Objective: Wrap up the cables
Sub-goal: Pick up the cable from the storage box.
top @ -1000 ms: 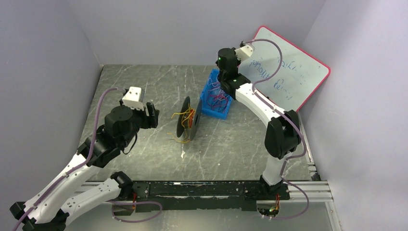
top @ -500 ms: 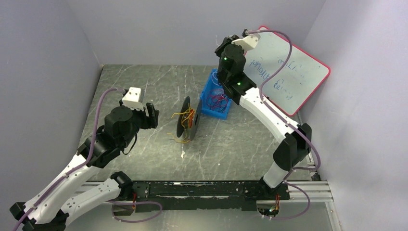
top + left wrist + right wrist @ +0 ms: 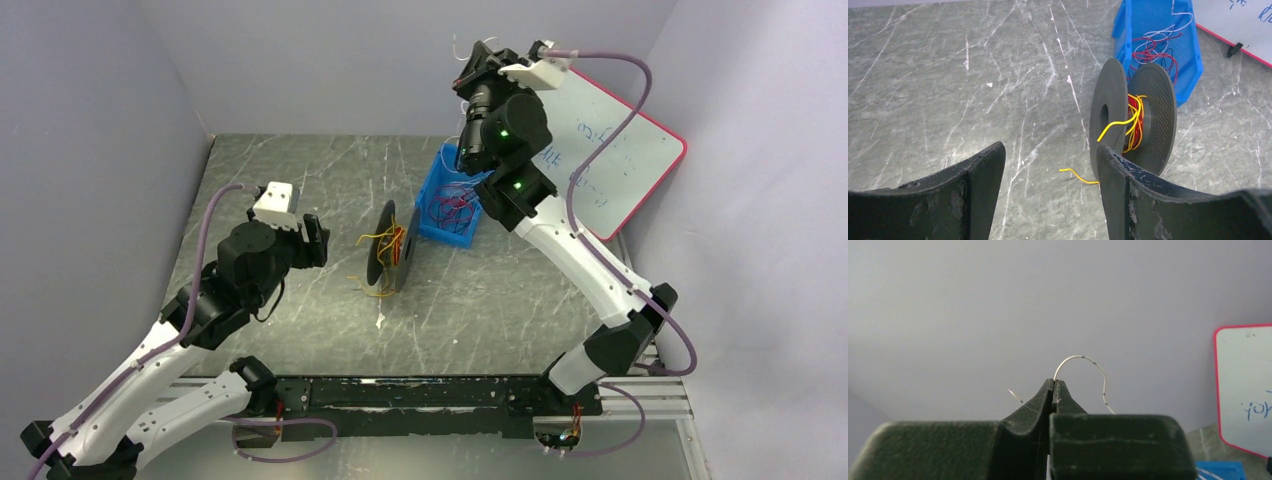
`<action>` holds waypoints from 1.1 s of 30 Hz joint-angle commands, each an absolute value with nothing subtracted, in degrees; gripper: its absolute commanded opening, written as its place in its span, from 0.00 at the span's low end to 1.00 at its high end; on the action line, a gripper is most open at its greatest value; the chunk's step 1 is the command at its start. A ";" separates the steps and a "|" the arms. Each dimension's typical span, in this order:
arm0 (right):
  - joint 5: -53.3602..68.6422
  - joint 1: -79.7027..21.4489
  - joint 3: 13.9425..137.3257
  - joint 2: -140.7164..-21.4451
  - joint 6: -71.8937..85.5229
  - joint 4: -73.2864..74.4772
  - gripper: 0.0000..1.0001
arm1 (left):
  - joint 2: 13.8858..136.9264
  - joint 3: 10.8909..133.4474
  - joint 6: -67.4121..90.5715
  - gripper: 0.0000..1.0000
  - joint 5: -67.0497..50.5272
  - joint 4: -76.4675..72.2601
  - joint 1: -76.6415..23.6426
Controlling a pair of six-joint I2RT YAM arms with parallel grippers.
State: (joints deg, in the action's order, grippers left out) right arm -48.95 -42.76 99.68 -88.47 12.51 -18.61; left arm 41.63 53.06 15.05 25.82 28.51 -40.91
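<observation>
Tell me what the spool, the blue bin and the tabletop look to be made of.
Spool: dark grey matte plastic, probably printed; its disc shows a fine grid texture.
Blue bin: smooth moulded plastic with a slight sheen.
Tabletop: grey stone look with white veins, maybe marble or a printed laminate.

Top view is taken from high at the table's point(image 3: 300, 180) 6 o'clock edge, angled down. Left wrist is held low, facing spool point(image 3: 1133, 120) and blue bin point(image 3: 1122, 45) at 1 o'clock, both shared with top. Right wrist is aimed at the back wall point(image 3: 998, 300), whiteboard point(image 3: 1245, 385) at 3 o'clock.
</observation>
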 commanded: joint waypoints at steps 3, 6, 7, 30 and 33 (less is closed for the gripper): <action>-49.75 -44.78 104.87 -85.52 7.25 -19.76 0.00 | 41.96 53.12 15.39 0.71 27.26 27.10 -40.17; -48.19 -45.59 107.20 -84.03 8.06 -17.82 0.00 | 42.10 53.06 15.34 0.71 27.57 27.12 -39.88; -47.57 -45.81 108.11 -83.55 8.53 -16.89 0.00 | 42.18 53.03 15.31 0.71 27.57 27.09 -39.81; -32.09 -46.58 119.81 -70.52 20.75 6.15 0.00 | 44.17 53.01 15.69 0.71 28.37 27.47 -37.63; -28.76 -46.57 114.74 -65.77 24.96 9.07 0.00 | 44.38 53.12 15.79 0.70 28.40 27.61 -37.44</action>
State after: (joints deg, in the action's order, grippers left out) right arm -34.28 -46.24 118.98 -70.52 18.41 2.37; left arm 44.34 53.06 15.40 27.16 28.56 -38.06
